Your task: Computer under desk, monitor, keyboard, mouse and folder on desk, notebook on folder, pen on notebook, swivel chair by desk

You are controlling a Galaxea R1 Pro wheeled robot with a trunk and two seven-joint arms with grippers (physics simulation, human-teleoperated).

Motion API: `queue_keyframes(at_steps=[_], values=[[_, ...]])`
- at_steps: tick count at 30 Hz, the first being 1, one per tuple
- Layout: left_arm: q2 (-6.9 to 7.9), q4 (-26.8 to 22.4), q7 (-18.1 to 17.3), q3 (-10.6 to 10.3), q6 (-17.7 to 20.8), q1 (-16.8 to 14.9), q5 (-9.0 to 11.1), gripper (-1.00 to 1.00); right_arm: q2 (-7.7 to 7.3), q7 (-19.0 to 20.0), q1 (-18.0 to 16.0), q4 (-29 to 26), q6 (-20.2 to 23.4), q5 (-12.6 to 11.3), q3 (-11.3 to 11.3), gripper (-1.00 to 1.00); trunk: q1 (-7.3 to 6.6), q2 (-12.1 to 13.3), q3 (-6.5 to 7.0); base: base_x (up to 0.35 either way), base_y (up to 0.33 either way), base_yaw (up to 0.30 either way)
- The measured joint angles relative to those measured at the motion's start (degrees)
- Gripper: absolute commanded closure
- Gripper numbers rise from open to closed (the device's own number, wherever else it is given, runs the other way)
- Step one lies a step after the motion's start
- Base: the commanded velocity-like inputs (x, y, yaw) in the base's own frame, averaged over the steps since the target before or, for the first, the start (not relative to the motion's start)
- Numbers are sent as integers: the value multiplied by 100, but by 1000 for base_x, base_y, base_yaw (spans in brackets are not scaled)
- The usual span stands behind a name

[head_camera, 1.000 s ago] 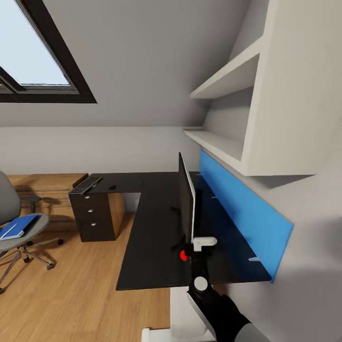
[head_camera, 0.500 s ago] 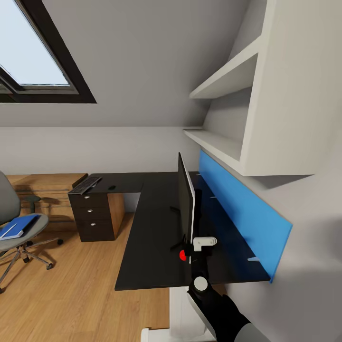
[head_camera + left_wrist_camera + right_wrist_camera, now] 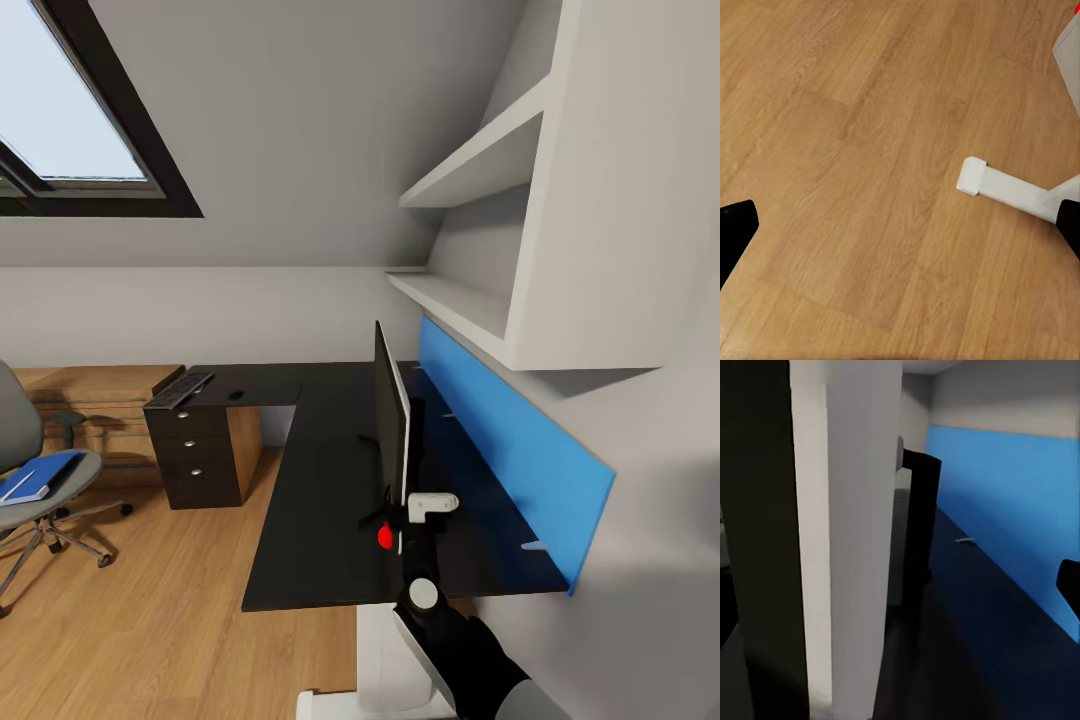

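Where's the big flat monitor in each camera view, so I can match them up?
Head view: wide black-fronted, white-backed monitor edge-on at centre, on the black desk.
Right wrist view: its white back, very close up.
Left wrist view: wood floor, white desk foot.
Shared landmark: blue back panel, head and right wrist.

Right gripper (image 3: 418,512) at monitor (image 3: 390,430) edge

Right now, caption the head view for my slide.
Right gripper at the near edge of the monitor on the desk; swivel chair holds the folder.
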Motion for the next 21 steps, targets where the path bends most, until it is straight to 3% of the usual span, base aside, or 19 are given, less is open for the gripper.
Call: queue_keyframes(at_steps=[21], values=[[0, 0, 0, 0, 0, 0, 0, -100, -17, 2, 46, -151, -31, -3, -11, -100, 0, 0, 0, 0, 0, 0]])
